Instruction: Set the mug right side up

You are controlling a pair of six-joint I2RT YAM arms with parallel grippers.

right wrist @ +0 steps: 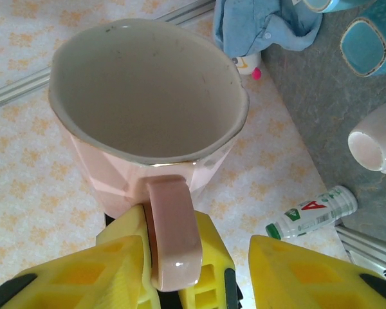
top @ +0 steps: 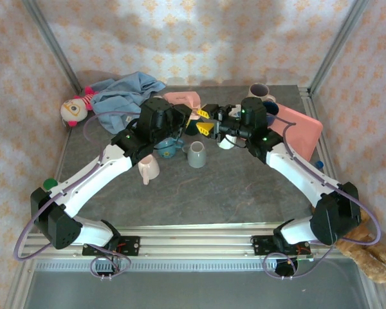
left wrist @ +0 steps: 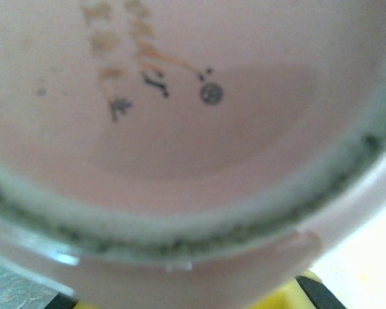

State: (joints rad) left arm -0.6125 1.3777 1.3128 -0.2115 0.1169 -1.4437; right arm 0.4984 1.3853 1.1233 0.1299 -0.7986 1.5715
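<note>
I find the pink mug (right wrist: 148,103) clear of the worktop (top: 231,187), carried in the air between the two arms over the back of the surface. It lies roughly on its side: its mouth faces the right wrist camera and its base faces the left wrist camera. The left claw (top: 192,121) appears pressed onto the mug at the handle side, which I judge to be what bears the load. The contact itself is blurred at close range. The right claw (right wrist: 198,235) stands spread. The handle lies against one of its yellow fingers (right wrist: 119,257) and the other finger is well clear, so I record no pinch there. I read this as a handover posture, with the second claw straddling the handle to take the mug for the rest of the turn. By my judgement the mug is about halfway to upright. The body is glazed ceramic with faceted walls, a slightly uneven rim and a dull cream interior. The handle is a flat, glossy strap. The base carries printed marks too blurred to read, inside a gritty, unglazed foot ring. A grey mug (top: 196,154) stands mouth down on the stone-patterned worktop nearby, and a small bottle (right wrist: 312,212) lies near its edge
</note>
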